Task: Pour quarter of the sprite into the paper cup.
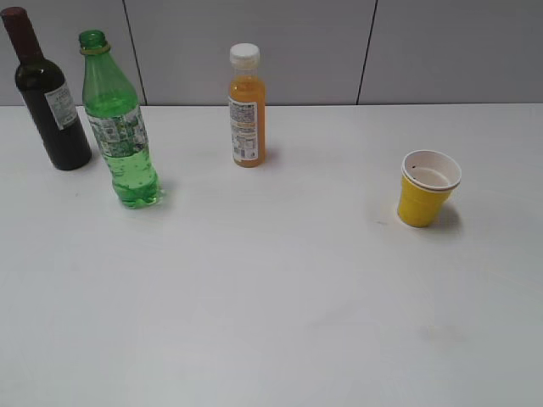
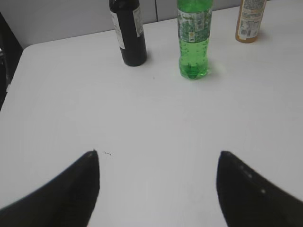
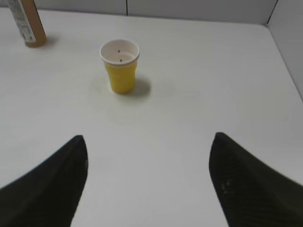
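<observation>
the white surface (image 1: 271, 322) is carrying everything, and nothing on it is being touched. the sprite (image 1: 119, 127) is standing upright at about ten o'clock in the exterior view, just beside the dark wine bottle (image 1: 51, 102) at its eleven o'clock, with the orange juice bottle (image 1: 247, 110) well apart toward twelve o'clock. the sprite is looking roughly a quarter full, so it is probably sitting bottom-heavy; its thin plastic wall is likely giving under a hard squeeze and its neck is standing capped, so a firm but gentle hold on the labelled middle band, above the liquid line, is looking safest, with tilting kept slow. the paper cup (image 1: 428, 188) is sitting at three o'clock in the exterior view, well apart from the bottles, light, soft-walled and easy to tip, so it is likely needing steadying or at least a careful pour. the left pincer (image 2: 158, 189) is standing wide and empty, with the sprite (image 2: 193, 42) lying well ahead at about one o'clock in the left wrist view. the right pincer (image 3: 149, 184) is likewise standing wide and empty, with the paper cup (image 3: 120, 71) ahead at about eleven o'clock.
</observation>
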Action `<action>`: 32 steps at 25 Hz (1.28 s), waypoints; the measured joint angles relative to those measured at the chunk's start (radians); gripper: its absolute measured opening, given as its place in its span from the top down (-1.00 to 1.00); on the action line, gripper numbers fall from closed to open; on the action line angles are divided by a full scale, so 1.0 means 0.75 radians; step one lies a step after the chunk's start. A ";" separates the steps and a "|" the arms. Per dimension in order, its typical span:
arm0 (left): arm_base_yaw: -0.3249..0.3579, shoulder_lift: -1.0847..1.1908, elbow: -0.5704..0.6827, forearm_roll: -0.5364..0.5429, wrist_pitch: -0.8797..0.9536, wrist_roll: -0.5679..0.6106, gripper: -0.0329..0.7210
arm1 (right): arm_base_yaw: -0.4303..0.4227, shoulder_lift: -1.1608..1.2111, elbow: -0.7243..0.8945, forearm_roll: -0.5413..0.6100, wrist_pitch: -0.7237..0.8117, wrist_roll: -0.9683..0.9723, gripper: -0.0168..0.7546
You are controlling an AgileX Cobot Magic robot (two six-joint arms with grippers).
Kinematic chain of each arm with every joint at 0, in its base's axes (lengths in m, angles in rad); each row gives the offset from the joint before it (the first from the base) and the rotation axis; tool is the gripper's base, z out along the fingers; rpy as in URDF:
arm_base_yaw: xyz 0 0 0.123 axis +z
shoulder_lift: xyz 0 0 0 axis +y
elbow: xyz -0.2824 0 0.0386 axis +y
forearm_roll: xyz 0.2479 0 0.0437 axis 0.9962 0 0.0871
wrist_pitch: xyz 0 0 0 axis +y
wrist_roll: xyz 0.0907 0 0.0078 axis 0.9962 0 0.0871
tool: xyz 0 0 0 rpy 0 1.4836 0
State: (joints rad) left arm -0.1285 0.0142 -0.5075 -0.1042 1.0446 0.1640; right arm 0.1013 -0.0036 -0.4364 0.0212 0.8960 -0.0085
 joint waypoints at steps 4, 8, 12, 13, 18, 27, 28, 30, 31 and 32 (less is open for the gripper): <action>0.000 0.000 0.000 0.000 0.000 0.000 -0.64 | 0.000 0.000 -0.016 0.001 -0.101 -0.008 -0.64; 0.000 0.000 0.000 0.000 0.000 0.000 -0.64 | 0.000 0.035 -0.015 0.002 -0.233 -0.046 -0.64; 0.000 0.000 0.000 0.000 0.000 0.000 -0.64 | 0.000 0.104 0.024 0.013 -0.375 -0.083 -0.64; 0.000 0.000 0.000 0.000 0.000 0.000 -0.64 | 0.000 0.126 0.042 0.030 -0.411 -0.084 -0.64; 0.000 0.000 0.000 0.000 0.000 0.000 -0.64 | 0.000 0.243 0.139 0.114 -0.641 -0.116 -0.64; 0.000 0.000 0.000 0.000 0.000 0.000 -0.64 | 0.000 0.487 0.259 0.119 -1.017 -0.162 -0.64; 0.000 0.000 0.000 0.000 0.000 0.000 -0.64 | 0.000 0.526 0.269 0.119 -1.056 -0.163 -0.64; 0.000 0.000 0.000 0.000 0.000 0.000 -0.64 | 0.000 0.591 0.283 0.119 -1.127 -0.166 -0.64; 0.000 0.000 0.000 0.000 0.000 0.000 -0.64 | 0.000 0.628 0.290 0.119 -1.159 -0.166 -0.64; 0.000 0.000 0.000 0.000 0.000 0.000 -0.64 | 0.000 0.665 0.297 0.119 -1.204 -0.167 -0.63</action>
State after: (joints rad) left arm -0.1285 0.0142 -0.5075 -0.1042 1.0446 0.1640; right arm 0.1013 0.4953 -0.2140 0.1103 -0.0072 -0.1340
